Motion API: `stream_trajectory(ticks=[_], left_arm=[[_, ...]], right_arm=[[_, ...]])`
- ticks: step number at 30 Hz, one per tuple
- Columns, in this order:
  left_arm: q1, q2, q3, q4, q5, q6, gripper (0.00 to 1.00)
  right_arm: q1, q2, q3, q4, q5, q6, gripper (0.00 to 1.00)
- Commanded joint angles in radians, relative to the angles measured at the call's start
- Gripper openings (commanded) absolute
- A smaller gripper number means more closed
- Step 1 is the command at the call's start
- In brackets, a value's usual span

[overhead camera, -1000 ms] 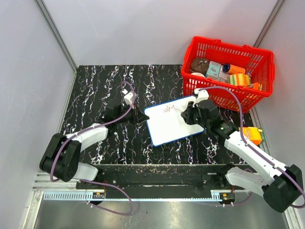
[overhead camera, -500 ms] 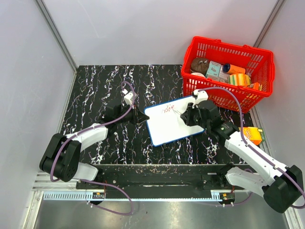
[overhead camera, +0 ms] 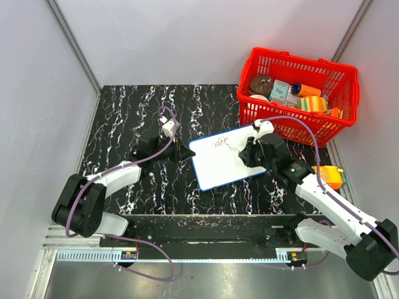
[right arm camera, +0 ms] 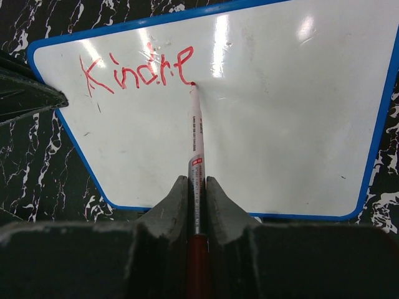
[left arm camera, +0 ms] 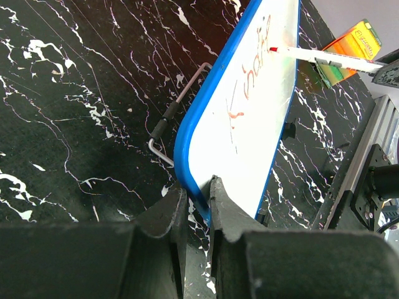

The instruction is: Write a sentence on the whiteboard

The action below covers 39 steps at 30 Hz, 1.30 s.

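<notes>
The whiteboard (overhead camera: 225, 156), white with a thin blue frame, lies tilted on the black marbled table; it fills the right wrist view (right arm camera: 268, 118) and shows edge-on in the left wrist view (left arm camera: 255, 106). My left gripper (overhead camera: 186, 153) (left arm camera: 197, 196) is shut on the board's left blue edge. A red marker (right arm camera: 195, 143) is clamped in my shut right gripper (overhead camera: 249, 153) (right arm camera: 196, 187), its tip touching the board. The sentence (right arm camera: 134, 70) reads roughly "Kindne" in red letters near the top left, with the tip at the end of the last letter.
A red basket (overhead camera: 340, 99) holding several packages stands at the back right, close behind the right arm. An orange carton (overhead camera: 330, 177) lies by the table's right edge. A wire stand (left arm camera: 177, 109) pokes out beside the board's far edge.
The right gripper has shifted slightly right along the top line, and the red writing has grown by a letter. The left gripper and the board have stayed put.
</notes>
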Motion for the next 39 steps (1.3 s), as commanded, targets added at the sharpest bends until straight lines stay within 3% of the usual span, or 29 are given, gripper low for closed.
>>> stream_trajectory(ticks=[1,13,39], left_arm=[[0.005,0.018,0.012,-0.006,-0.155,0.161,0.0],[0.003,0.018,0.012,-0.006,-0.154,0.161,0.0],[0.003,0.021,0.012,-0.004,-0.152,0.159,0.0]], right_arm=[[0.002,-0.007,0.022,0.004,0.08,0.0,0.0],[0.002,-0.087,0.031,0.084,0.083,0.0,0.0],[0.002,0.011,0.046,0.093,0.113,0.006,0.0]])
